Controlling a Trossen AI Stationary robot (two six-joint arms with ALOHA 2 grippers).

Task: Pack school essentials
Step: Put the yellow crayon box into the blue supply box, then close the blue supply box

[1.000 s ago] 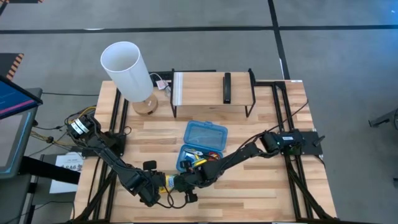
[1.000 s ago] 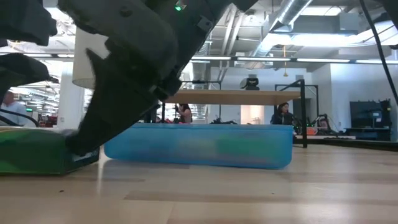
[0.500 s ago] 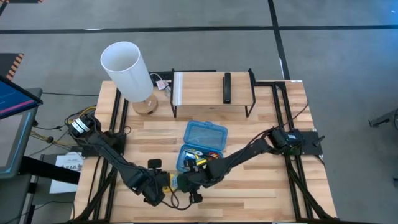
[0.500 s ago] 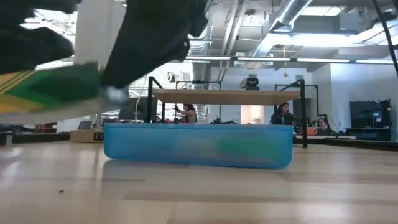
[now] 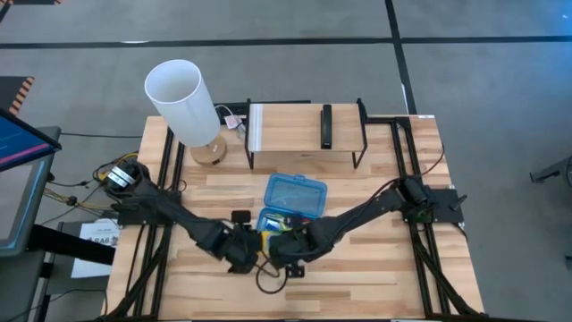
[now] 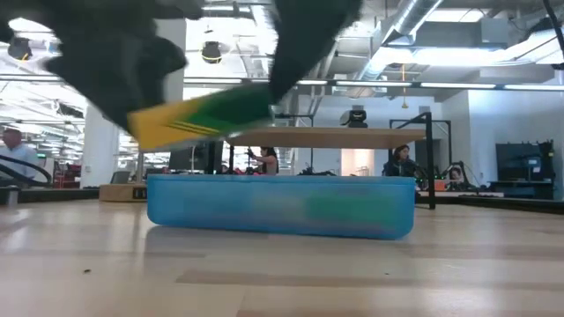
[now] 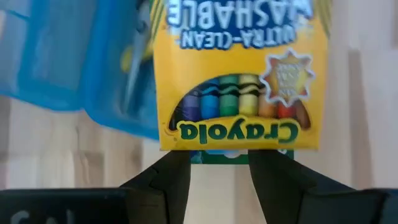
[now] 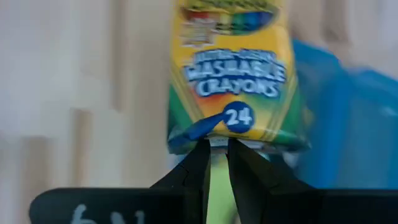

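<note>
The yellow-green crayon box (image 5: pixel 265 243) hangs in the air between my two grippers, just on the near side of the blue translucent case (image 5: pixel 288 215). In the low view the crayon box (image 6: pixel 204 116) is tilted above table level, in front of the case (image 6: pixel 280 204). My left gripper (image 7: pixel 219 168) comes from the table's left and my right gripper (image 8: pixel 214 163) from the right. Each presses against one end of the box. The case lies open, with small stationery (image 5: pixel 279 224) inside. My left gripper holds the crayon box at the end by the Crayola logo (image 7: pixel 217 154), which rests against its two fingertips (image 7: pixel 168 180). The box is lifted clear of the table and tilted. My right gripper presses against the opposite end, by the number 24 (image 8: pixel 217 140), with fingers (image 8: pixel 200 167) that stand nearly together.
The case's lid (image 5: pixel 297 190) lies open toward the far side. A white lamp (image 5: pixel 183 98) stands at the far left. A rack (image 5: pixel 304 134) with a dark bar (image 5: pixel 327 125) on it is at the far middle. Bare wood (image 5: pixel 375 277) lies to the near right.
Both grippers have risen and moved toward the far right, toward the blue case, carrying the crayon box between them. The box rested on the table at the near left a second ago. It is now lifted clear and tilted, close to the case's near edge.
</note>
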